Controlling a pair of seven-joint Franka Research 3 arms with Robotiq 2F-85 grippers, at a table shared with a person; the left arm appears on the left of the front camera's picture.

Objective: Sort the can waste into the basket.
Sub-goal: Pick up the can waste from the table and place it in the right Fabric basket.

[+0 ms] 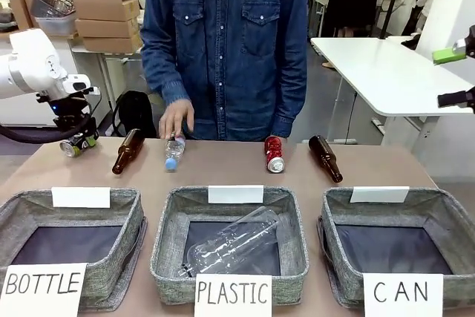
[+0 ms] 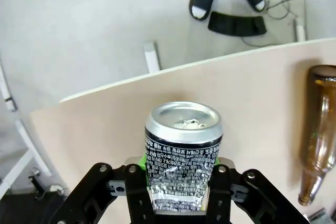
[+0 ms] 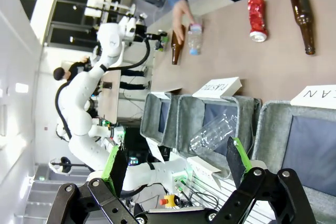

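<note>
Where my left claw [image 2: 181, 184] is clamped on the dark can [image 2: 182, 150] at the far left corner of the desk [image 1: 223, 172], the pickup step is in hand. I judge the next move calls for a lift and a carry across to the CAN basket [image 1: 445, 209] at the near right corner. My right claw [image 3: 176, 163] stands apart, holding nothing. Dark can: silver top, fine print, dented wall (it might slip). The red can [image 1: 274, 154] lies by the far edge.
</note>
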